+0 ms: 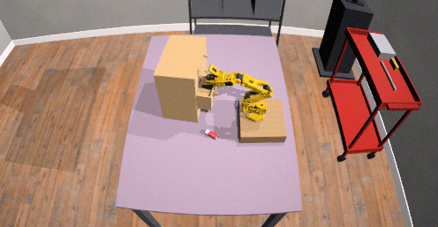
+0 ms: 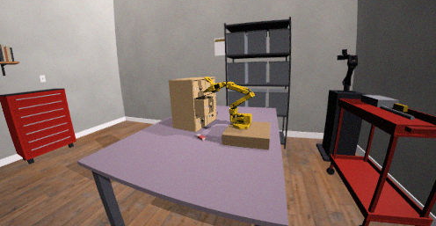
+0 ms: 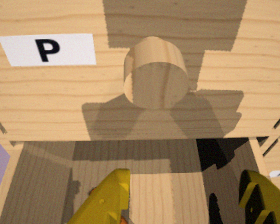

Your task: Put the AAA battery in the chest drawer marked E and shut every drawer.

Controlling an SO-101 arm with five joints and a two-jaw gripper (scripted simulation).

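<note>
The wooden chest [image 1: 180,59] [image 2: 181,105] stands upright at the table's left side. One drawer [image 1: 205,102] [image 2: 200,109] [image 3: 150,192] is pulled out below the closed drawer marked P [image 3: 21,100]. The open drawer's own label is out of the wrist view. My gripper [image 1: 207,78] [image 2: 205,85] [image 3: 185,181] is open with nothing between its fingers, over the open drawer and just below the round knob of P. The orange battery [image 3: 124,220] lies inside the open drawer, mostly hidden behind the left finger; only small orange parts show.
A small red and white object [image 1: 211,134] [image 2: 200,136] lies on the table in front of the chest. The arm's wooden base block [image 1: 262,132] [image 2: 246,141] stands to the right. The P knob [image 3: 156,75] sticks out close above the fingers.
</note>
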